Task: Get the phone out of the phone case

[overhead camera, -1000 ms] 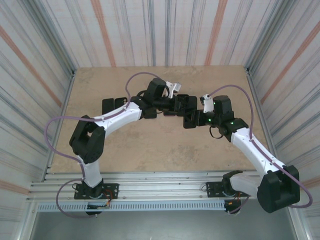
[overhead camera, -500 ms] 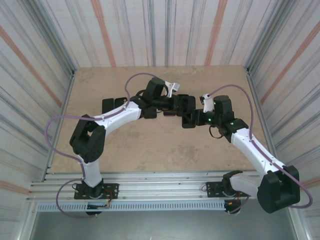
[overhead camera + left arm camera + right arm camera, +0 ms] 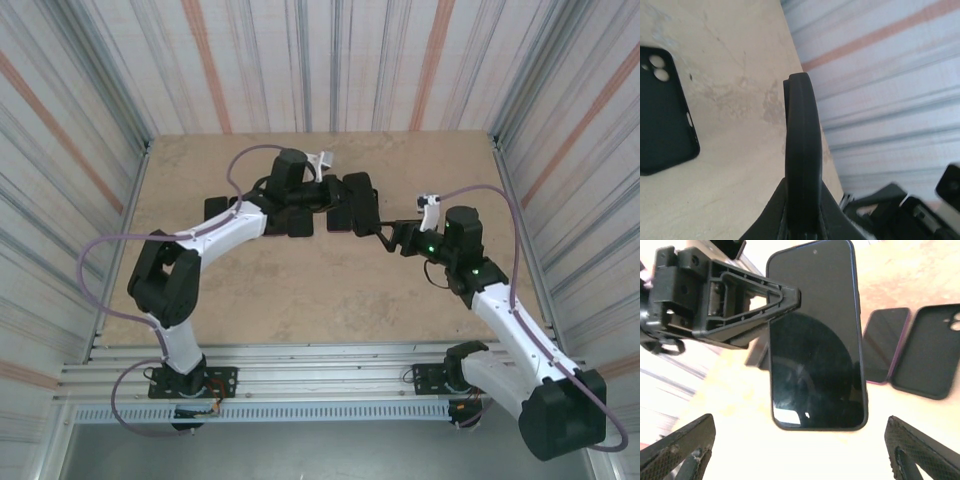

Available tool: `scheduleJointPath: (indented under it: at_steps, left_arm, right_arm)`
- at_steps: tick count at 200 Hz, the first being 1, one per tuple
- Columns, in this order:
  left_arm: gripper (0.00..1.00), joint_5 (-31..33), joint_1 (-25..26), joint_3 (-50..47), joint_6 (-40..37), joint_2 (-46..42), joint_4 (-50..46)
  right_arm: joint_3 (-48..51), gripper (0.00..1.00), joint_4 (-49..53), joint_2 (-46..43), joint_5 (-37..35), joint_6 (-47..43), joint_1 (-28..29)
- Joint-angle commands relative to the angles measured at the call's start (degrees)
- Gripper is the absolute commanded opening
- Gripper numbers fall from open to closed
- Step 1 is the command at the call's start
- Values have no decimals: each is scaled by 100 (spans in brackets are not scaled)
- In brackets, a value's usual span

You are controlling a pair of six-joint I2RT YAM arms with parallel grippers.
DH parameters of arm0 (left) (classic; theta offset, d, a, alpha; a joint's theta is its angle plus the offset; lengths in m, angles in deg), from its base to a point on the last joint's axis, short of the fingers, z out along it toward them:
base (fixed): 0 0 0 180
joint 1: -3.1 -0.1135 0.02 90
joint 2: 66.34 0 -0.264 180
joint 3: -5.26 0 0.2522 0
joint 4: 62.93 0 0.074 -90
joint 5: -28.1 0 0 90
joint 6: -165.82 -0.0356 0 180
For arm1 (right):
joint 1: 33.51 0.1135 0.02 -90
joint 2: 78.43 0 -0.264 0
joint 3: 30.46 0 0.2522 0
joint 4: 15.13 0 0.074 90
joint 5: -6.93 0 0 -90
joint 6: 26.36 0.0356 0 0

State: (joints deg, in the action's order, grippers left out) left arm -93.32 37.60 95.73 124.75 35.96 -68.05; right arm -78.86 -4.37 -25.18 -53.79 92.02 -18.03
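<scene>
Inside clamped left tool (image 3: 802,222), phone (image 3: 802,150), right tool (image 3: 397,238) spread, nearby

A robot-lab cell: striped walls (image 3: 300,60) enclose a beige tabletop (image 3: 300,295) (aluminium rail (image 3: 320,378) in front).

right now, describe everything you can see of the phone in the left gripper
The phone is a flat slab with rounded corners and a glossy black screen. A thin dark rim, slightly purple, runs around it; whether that is a case I cannot tell. The left gripper is shut on one long side near the top end, holding it in the air, screen toward the right wrist camera. Edge-on from the left wrist it looks thin and matte black. Nothing else touches it.
</scene>
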Motion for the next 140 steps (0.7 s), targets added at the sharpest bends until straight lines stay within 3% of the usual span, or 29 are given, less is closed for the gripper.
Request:
scheduleJointPath:
  at_steps: [1, 71, 140]
  left_arm:
    - [10, 220, -43, -112, 762, -579, 1129]
    - [10, 922, 79, -452, 1942, -900, 2374]
    - [10, 1138, 251, -429, 2471, -905, 2893]
  right_arm:
    - [323, 86, -1186, -78, 389, 1201, 11]
    - [872, 63, -3846, 300, -91, 3556, 393]
    - [655, 43, -4814, 750, -295, 4257, 522]
